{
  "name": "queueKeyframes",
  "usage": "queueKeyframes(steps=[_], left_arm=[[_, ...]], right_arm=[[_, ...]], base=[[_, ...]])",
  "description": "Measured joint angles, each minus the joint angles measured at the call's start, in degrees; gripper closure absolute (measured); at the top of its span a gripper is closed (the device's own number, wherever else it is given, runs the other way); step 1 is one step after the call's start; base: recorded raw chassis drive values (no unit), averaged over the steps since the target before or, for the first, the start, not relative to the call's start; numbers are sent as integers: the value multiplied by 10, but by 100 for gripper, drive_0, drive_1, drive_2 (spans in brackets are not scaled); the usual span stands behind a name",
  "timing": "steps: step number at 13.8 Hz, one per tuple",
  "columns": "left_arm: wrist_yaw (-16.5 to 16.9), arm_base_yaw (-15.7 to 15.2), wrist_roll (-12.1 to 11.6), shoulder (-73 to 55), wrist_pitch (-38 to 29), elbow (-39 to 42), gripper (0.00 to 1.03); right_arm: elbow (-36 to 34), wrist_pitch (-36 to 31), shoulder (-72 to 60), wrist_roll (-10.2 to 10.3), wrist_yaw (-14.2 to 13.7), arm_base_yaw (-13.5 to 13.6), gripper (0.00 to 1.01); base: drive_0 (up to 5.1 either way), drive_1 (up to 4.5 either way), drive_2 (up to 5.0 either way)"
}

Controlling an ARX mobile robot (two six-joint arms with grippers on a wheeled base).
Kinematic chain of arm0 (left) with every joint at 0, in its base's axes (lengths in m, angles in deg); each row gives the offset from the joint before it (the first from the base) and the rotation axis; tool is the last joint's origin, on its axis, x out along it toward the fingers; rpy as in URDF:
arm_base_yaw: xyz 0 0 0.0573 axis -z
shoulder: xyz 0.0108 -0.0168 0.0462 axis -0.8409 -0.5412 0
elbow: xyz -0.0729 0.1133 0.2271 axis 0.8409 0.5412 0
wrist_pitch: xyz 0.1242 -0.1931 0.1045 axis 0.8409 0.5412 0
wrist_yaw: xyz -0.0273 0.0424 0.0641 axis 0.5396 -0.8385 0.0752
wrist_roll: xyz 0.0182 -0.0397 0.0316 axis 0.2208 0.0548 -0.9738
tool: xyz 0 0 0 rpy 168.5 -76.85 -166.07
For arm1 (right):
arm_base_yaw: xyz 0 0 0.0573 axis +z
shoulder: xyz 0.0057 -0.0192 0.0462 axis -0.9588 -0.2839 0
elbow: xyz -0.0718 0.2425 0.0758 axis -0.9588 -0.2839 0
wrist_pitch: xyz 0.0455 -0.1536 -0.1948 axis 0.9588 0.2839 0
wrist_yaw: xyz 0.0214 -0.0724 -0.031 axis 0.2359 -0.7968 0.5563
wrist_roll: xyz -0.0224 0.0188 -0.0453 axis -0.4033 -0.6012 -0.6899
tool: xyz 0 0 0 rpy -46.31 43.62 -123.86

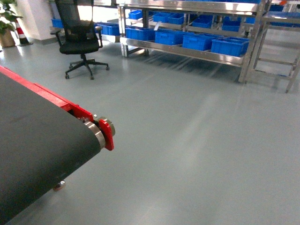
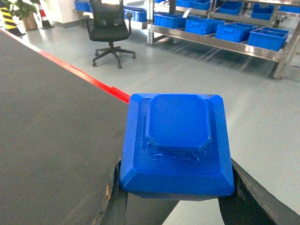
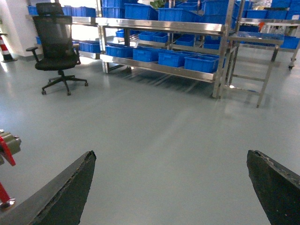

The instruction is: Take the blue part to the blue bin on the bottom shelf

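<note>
1. Transport is the step in hand, as I judge it: the square blue plastic part with the raised octagonal top (image 2: 176,143) is sitting clamped between the dark fingers of the left gripper (image 2: 176,199), held out over the edge of the dark grey conveyor belt with the red side rail (image 2: 51,136).
2. Neither arm is showing in the head view, so the wrist cameras are the only evidence for the hands.
3. The right gripper (image 3: 171,187) is carrying nothing, its two black fingers standing wide apart over bare grey floor (image 3: 164,131).
4. The goal is lying well apart from the robot: a row of blue plastic bins (image 1: 201,41) is resting on the bottom shelf of the stainless steel rack (image 1: 187,52) across the room.
5. A black office chair on castors (image 1: 80,37) is standing near the left end of that rack, off the direct line to the bins.
6. The next move is calling for the base to drive across to the rack, the left grip holding firm meanwhile, then the left arm lowering the part over one bin before letting go.
</note>
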Motion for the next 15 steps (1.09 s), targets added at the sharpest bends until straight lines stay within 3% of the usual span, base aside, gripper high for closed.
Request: queueKeyframes(steps=[15], left_arm=[[0, 0, 0, 0, 0, 0, 58]], right_arm=[[0, 0, 0, 0, 0, 0, 3]], base=[[-152, -152, -152]])
